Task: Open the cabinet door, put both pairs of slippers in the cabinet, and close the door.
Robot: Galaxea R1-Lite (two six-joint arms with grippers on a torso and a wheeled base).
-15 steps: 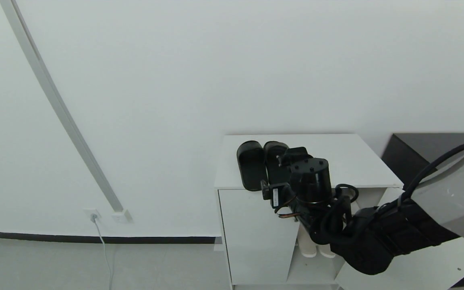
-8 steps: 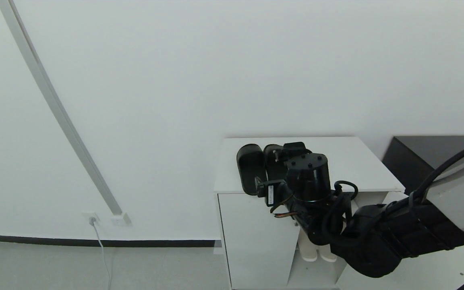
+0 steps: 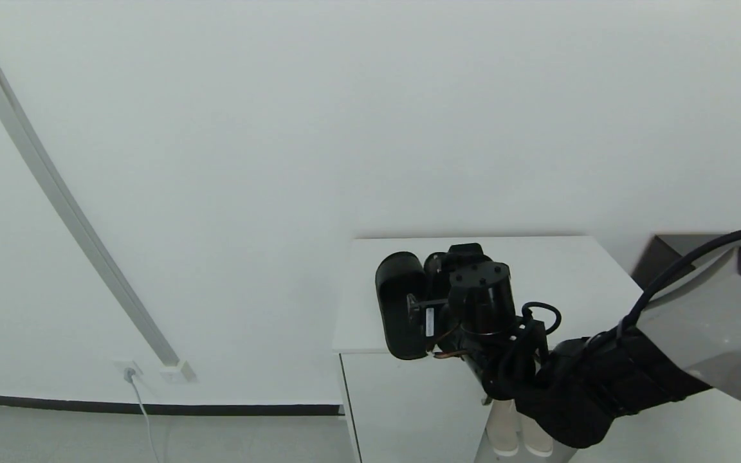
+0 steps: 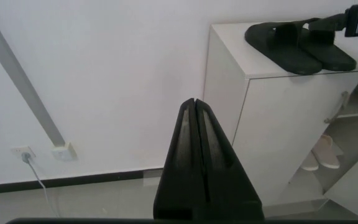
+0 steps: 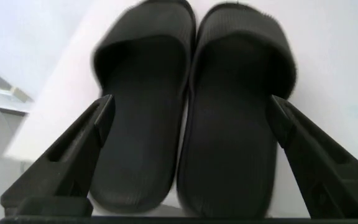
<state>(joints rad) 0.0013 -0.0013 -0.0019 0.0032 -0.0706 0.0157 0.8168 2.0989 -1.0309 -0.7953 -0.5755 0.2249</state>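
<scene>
Black slippers (image 3: 399, 305) lie side by side on the cabinet (image 3: 550, 270) top, near its left front corner, with the left one's end overhanging the front edge. White slippers (image 4: 325, 152) are already on a shelf inside. The door (image 3: 718, 437) is open.

Right gripper (image 5: 191, 104): spread wide, one finger outside each black slipper, straddling the pair. No contact visible, nothing grasped. Left gripper (image 4: 196, 106): clenched and empty, held well left of the cabinet and below its top.

Change over the last second: the whole head view shifted, with the cabinet lower in frame and the wall conduit (image 3: 55, 186) further left, so the camera moved. Relative to the slippers, the right wrist has advanced. It sat at the right slipper's near end before and now covers most of that slipper. The slippers kept their place on the top.

Judgement: first pair done, second pair in pre-grasp. The fingers bracket both slippers, so closing should pinch the pair together. Lift, placing inside and closing the door remain.
</scene>
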